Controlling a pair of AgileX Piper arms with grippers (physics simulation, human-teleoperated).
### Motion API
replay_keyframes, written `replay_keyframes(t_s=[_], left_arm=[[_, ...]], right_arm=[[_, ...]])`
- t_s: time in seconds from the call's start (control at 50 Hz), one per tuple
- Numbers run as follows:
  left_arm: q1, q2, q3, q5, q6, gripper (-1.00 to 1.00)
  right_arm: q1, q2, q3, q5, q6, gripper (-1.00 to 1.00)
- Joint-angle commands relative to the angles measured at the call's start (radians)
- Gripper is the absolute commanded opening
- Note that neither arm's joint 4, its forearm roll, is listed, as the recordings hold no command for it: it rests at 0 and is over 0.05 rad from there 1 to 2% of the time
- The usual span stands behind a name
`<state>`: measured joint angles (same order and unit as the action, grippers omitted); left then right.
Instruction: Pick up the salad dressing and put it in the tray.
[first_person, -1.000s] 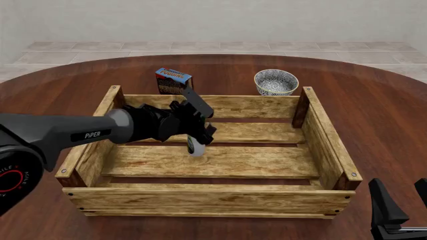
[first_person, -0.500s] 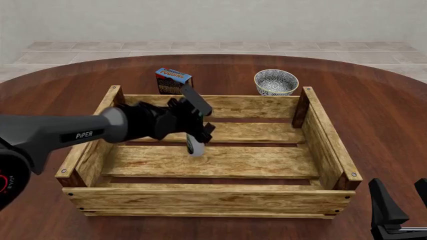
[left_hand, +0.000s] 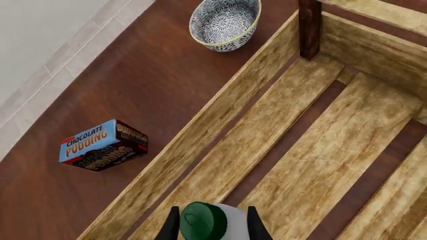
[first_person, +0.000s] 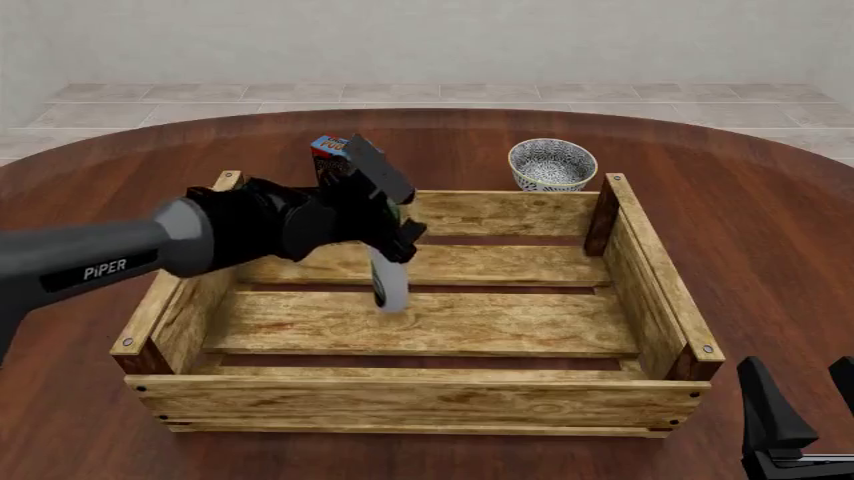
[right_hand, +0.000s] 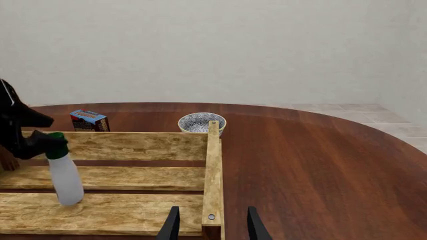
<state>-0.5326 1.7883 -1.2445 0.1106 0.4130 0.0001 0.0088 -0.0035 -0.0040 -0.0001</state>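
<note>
The salad dressing (first_person: 388, 285) is a slim white bottle with a green cap (left_hand: 202, 220). It stands upright on the floor slats of the tray (first_person: 414, 395), left of the tray's middle. My left gripper (first_person: 396, 240) hangs just above the bottle, open, with one finger on each side of the cap (right_hand: 57, 141) and a small gap at each finger. In the right wrist view the bottle (right_hand: 67, 180) rests on the tray's floor. My right gripper (first_person: 806, 412) is open and holds nothing, low by the tray's near right corner (right_hand: 212, 165).
A blue-and-red chocolate pudding box (first_person: 334, 152) stands just behind the tray's far wall on the left. A white patterned bowl (first_person: 551, 164) sits behind the far right corner. The round dark-wood table (first_person: 761, 220) spreads around the tray.
My left gripper has risen and drawn back toward the tray's far left, from low on the bottle up to its cap. The bottle stays standing on the tray floor. The right arm has not moved.
</note>
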Motion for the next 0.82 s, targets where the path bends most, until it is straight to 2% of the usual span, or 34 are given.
replay_keyframes(t_s=[0.02,0.34,0.82], left_arm=[[0.001,-0.068,-0.001,0.025,0.011,1.0],[0.014,-0.223,-0.024,0.114,0.052,1.0],[0.034,-0.349,-0.002,0.154,0.1,1.0]], right_arm=[[0.0,0.0,0.0,0.0,0.0,1.0],[0.0,0.0,0.0,0.0,0.0,1.0],[0.0,0.0,0.0,0.0,0.0,1.0]])
